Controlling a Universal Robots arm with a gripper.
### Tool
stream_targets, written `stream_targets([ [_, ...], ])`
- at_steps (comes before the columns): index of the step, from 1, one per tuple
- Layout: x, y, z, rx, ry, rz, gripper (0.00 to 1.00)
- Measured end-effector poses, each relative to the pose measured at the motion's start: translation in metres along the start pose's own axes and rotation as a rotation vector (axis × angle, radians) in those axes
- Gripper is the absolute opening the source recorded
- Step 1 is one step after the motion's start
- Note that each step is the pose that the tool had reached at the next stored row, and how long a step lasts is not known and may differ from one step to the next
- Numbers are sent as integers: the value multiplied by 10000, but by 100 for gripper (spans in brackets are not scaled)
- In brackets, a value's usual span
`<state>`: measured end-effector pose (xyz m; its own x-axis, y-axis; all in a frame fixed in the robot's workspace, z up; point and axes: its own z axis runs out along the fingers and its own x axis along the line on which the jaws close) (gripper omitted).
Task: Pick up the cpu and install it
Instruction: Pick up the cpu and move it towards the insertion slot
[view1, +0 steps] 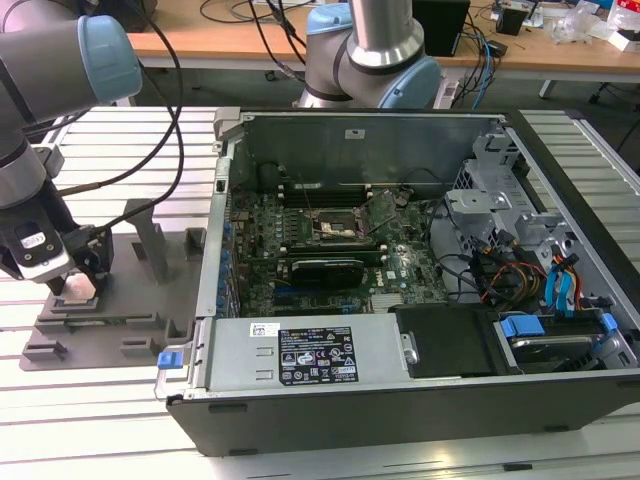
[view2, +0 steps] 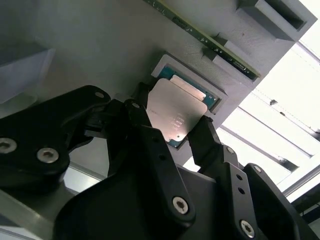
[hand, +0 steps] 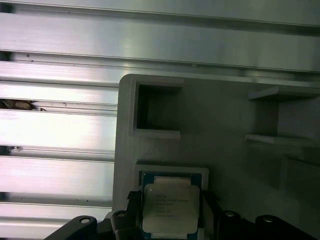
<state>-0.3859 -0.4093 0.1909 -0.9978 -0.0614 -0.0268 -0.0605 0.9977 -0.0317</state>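
The cpu (hand: 170, 212), a flat square chip with a shiny silver top, sits at the square pocket of the grey fixture tray (hand: 225, 135). My gripper (hand: 170, 202) has one black finger against each side of it. In the second wrist view the cpu (view2: 175, 112) is pinched between the fingers (view2: 145, 125) and still sits down in the pocket. In the exterior view my gripper (view1: 80, 282) is low over the tray (view1: 130, 300) at that view's left. The motherboard socket (view1: 335, 228) lies inside the open computer case, far from the gripper.
The open computer case (view1: 400, 400) takes up the middle and right of the exterior view, with cables and drive bays inside. A second robot arm base (view1: 370, 50) stands behind it. The tray has upright posts (view1: 150, 240) and rests on a slotted aluminium table (view1: 90, 420).
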Motion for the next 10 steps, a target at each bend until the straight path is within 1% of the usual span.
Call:
stream_targets([
  [10,1,1,37,1,0,0,59],
])
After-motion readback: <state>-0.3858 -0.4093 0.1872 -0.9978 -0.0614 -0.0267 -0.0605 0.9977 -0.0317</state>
